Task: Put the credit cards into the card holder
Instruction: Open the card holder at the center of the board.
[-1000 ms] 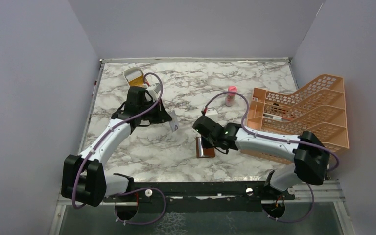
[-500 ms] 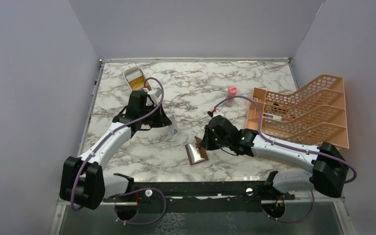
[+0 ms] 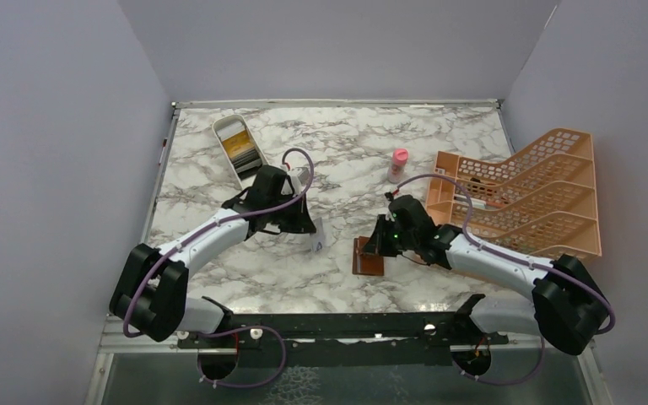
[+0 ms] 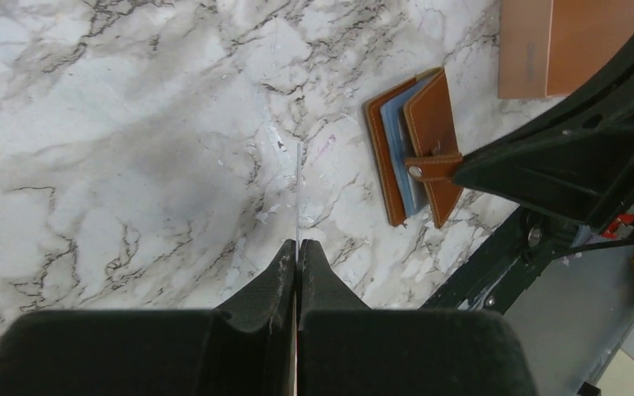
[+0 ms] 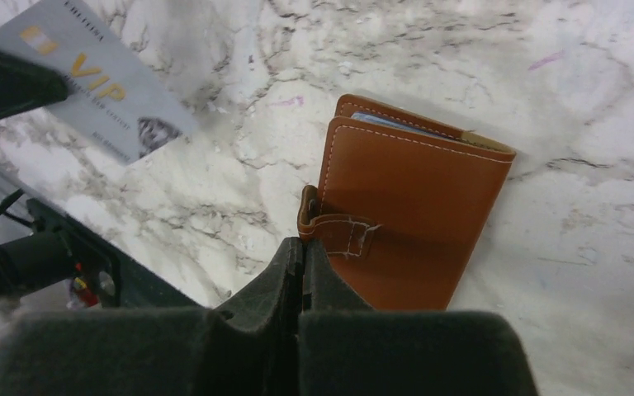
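- Left hand [image 3: 310, 234] has swung a grey card [image 5: 91, 78] from near the white tray [image 3: 226, 125] toward centre.
- Right hand [image 5: 301, 247] has dragged the card holder [image 5: 413, 223] rightward.
- Left hand is pinched narrow on the card's edge, above the desk [image 3: 439, 143].
- Right hand is closed on the holder's strap [image 5: 343, 231]; the holder lies on the desk, slightly agape.
- Card looks light, stiff, slick, so an edge pinch suits; the holder looks floppy.
- Other cards [image 3: 240, 145] sit in the tray.

Marble tabletop [image 3: 337, 143]: white tray [image 3: 228, 124] far left, pink bottle [image 3: 398, 164], orange rack [image 3: 548, 156] right, brown card holder [image 3: 369, 256] near centre.
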Robot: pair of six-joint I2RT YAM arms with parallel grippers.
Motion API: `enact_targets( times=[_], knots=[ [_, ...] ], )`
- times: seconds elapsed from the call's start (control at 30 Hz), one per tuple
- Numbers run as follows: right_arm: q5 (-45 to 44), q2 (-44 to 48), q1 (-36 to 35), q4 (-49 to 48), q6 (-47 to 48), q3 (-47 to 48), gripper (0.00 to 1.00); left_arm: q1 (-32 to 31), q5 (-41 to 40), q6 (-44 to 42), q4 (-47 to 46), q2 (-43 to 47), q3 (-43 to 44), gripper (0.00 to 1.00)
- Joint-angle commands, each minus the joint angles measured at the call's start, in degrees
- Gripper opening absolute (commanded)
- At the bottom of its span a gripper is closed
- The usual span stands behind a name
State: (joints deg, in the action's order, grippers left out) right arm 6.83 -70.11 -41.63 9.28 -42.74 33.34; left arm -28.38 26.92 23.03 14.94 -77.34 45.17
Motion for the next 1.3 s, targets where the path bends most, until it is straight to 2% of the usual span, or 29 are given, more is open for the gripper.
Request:
enact_targets(
  times=[0.0, 0.07, 0.27, 0.4, 0.47, 0.6, 0.77, 0.97, 1.27],
  knots=[
    [11.12, -1.36, 0.34, -3.64, 1.67, 2.61, 0.01, 0.07, -6.18, 0.26, -0.28, 1.51, 1.3, 0.0],
    [15.57, -2.38, 0.13, -6.31, 0.33, 2.88, 0.01, 0.7, -8.1, -0.8, 1.96, 1.98, 2.59, 0.0],
    [20.45, -3.76, -3.77, -9.32, -3.11, 6.65, 0.01, 5.5, -5.39, -3.03, 4.07, 3.38, 3.14, 0.0],
    [32.91, -6.35, -3.9, -25.67, -11.66, 2.58, 0.01, 8.66, -4.68, -4.57, 5.76, 5.4, 2.85, 0.0],
    [34.93, -7.37, -3.84, -31.23, -13.95, 0.11, 0.01, 9.19, -4.46, -5.02, 6.1, 6.15, 2.24, 0.0],
    [27.6, -7.86, -3.41, -23.89, -8.94, -0.44, 0.01, 9.16, -1.67, -4.92, 6.07, 5.89, 0.58, 0.0],
    [25.52, -11.46, -1.63, -23.65, -6.22, -2.83, 0.01, 9.16, -0.87, -5.09, 5.65, 5.7, -0.51, 0.0],
    [30.37, -14.5, 2.25, -29.34, -7.28, -5.87, 0.01, 8.7, -0.58, -5.09, 5.59, 5.56, -0.56, 0.0],
    [31.41, -14.24, 7.6, -27.32, -4.26, -7.57, 0.01, 2.81, -0.83, -3.29, 5.5, 5.81, -2.63, 0.0]
  ],
)
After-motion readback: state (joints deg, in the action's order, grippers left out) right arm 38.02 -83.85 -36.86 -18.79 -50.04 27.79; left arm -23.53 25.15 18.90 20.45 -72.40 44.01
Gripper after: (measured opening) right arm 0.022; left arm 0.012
